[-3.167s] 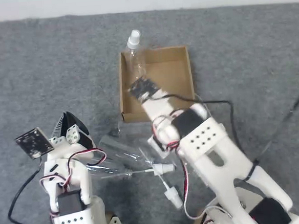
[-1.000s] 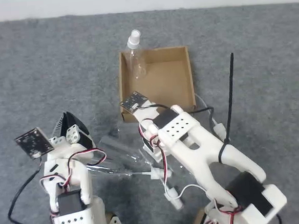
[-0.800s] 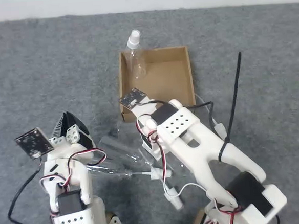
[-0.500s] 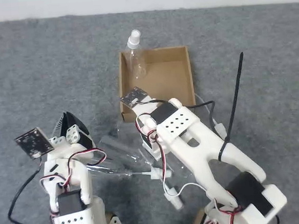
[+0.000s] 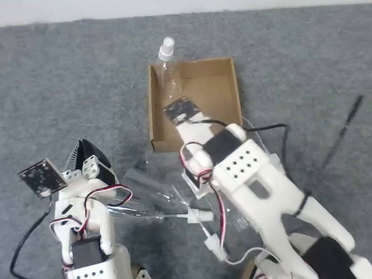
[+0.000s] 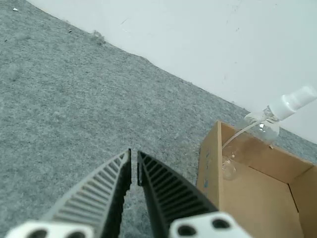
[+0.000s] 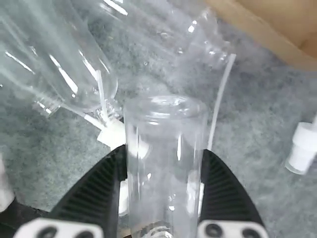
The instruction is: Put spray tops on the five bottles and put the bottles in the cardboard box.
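On the grey carpet [image 5: 47,72] we are seeing the left arm [image 5: 84,242] sitting folded low, its left gripper [image 6: 133,156] angling up toward the far wall with the ribbed jaws pressing almost together on nothing. The right arm [image 5: 252,173] is stretching from the near edge toward the cardboard box [image 5: 152,126], its wrist hanging over the box's near wall. The right gripper [image 7: 163,158] is clamping a clear held bottle [image 7: 166,144] between both fingers. From above, the arm's own body is covering that bottle. Its long axis is running out along the fingers, with the far end pointing down at the carpet; we are not making out which end is the neck. Beyond it, loose bottles [image 7: 69,54] are lying on their sides between the arms, with a white spray top [image 5: 201,213] beside them. A capped bottle [image 5: 167,70] is standing upright in the box's far corner, nozzle up.
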Robot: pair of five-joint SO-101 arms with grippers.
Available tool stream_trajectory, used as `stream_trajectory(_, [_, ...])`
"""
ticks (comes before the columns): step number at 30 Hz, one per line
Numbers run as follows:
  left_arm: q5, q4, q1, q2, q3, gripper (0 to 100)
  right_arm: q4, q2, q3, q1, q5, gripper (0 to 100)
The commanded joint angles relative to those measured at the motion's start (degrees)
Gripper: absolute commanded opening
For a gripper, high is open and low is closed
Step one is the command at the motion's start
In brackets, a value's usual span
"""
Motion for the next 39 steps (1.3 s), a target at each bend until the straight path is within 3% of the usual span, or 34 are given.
stream_trajectory(1, [-0.53, 0.09, -0.26, -1.14, -0.75, 1, 0.75, -5.14, -3.34, 3.91, -2.46, 9.1])
stream_trajectory(19, [-0.53, 0.09, -0.09, -1.14, -0.75, 1, -2.33, -5.32, -3.25, 16.84, -38.95, 8.9])
stream_trajectory(23, [-0.53, 0.09, -0.18, -1.14, -0.75, 1, -3.21, -5.85, -3.25, 18.68, -42.64, 8.8])
stream_trajectory(33, [-0.53, 0.18, -0.26, -1.14, -0.75, 1, -8.13, -5.49, 2.73, 18.77, -59.87, 9.1])
stream_trajectory(39, [-0.53, 0.18, -0.26, -1.14, -0.75, 1, -14.37, -5.32, 8.7, 21.67, -60.57, 9.1])
